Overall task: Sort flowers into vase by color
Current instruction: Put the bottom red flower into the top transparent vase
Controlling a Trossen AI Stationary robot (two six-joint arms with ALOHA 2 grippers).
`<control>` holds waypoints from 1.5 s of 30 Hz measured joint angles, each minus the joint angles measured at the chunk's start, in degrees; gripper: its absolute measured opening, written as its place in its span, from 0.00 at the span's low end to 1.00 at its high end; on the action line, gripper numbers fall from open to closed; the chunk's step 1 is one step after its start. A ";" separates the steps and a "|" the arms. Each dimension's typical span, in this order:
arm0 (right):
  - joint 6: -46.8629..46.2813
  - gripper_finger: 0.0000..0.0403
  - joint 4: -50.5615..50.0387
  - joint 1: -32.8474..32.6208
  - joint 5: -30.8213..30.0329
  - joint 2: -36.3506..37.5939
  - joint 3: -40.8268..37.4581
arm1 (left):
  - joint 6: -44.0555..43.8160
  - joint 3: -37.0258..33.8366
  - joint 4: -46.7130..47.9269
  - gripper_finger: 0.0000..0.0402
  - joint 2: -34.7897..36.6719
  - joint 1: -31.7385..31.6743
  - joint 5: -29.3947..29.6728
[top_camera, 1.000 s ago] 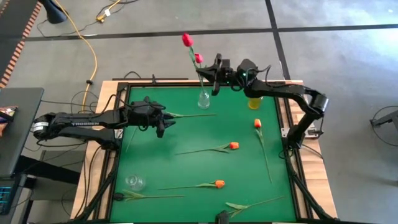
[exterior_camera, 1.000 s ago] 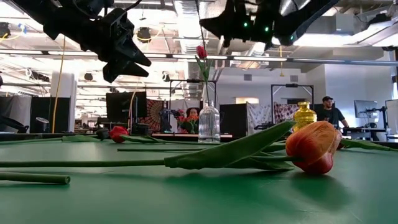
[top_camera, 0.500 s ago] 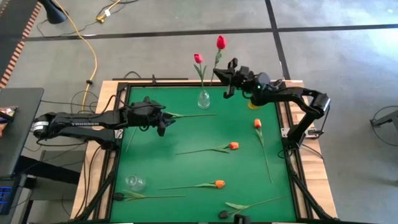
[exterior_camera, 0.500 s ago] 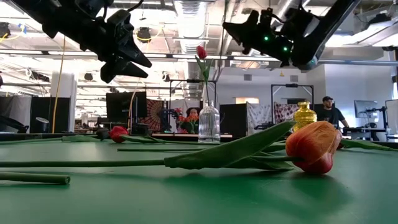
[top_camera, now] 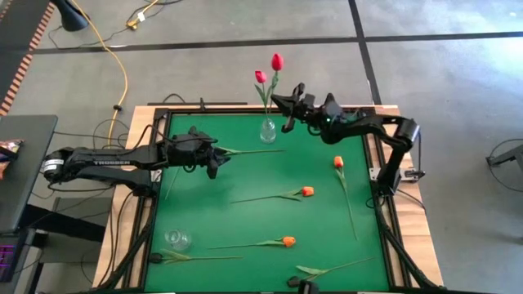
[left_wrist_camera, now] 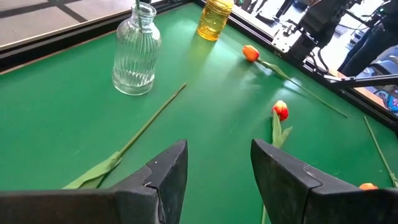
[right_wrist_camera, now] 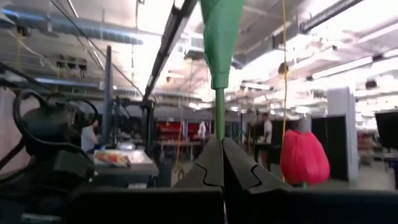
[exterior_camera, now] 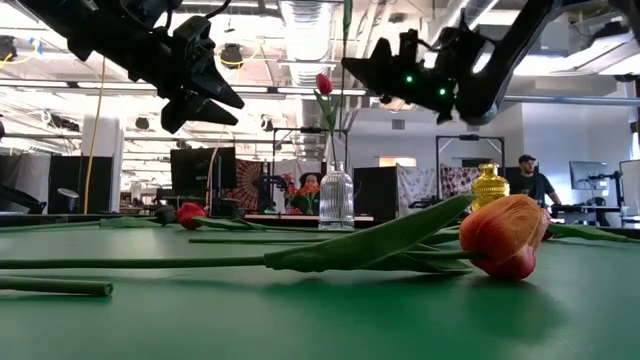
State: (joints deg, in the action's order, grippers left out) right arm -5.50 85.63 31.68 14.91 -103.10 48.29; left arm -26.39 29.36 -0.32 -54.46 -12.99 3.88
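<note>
One red-headed artificial tulip (top_camera: 277,62) rides upright above the ribbed clear glass vase (top_camera: 268,130), its stem pinched between the right gripper's (top_camera: 286,102) closed fingers, apparently to join the red tulip (top_camera: 260,77) already inside. Left gripper (top_camera: 214,160) hovers spread over a flat green stem (top_camera: 249,150).
</note>
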 joint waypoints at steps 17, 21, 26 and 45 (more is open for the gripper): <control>1.42 0.04 1.63 -0.16 -0.02 -5.02 0.07 | -1.13 0.00 1.20 0.41 0.00 1.46 -0.07; 1.85 0.04 0.38 -0.15 -0.02 -4.99 0.08 | -1.11 0.00 0.94 0.41 -0.02 1.46 0.00; 2.99 0.04 -0.58 -0.15 -0.04 -5.00 0.07 | -1.11 0.00 0.96 0.41 -0.02 1.46 0.00; 1.22 0.13 -9.41 -0.44 -1.83 -4.99 0.07 | -1.40 0.00 0.87 0.41 -0.02 1.46 -0.01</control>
State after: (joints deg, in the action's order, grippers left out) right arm -4.28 76.23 31.24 13.08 -108.09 48.36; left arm -27.79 29.36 0.56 -54.48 -11.53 3.87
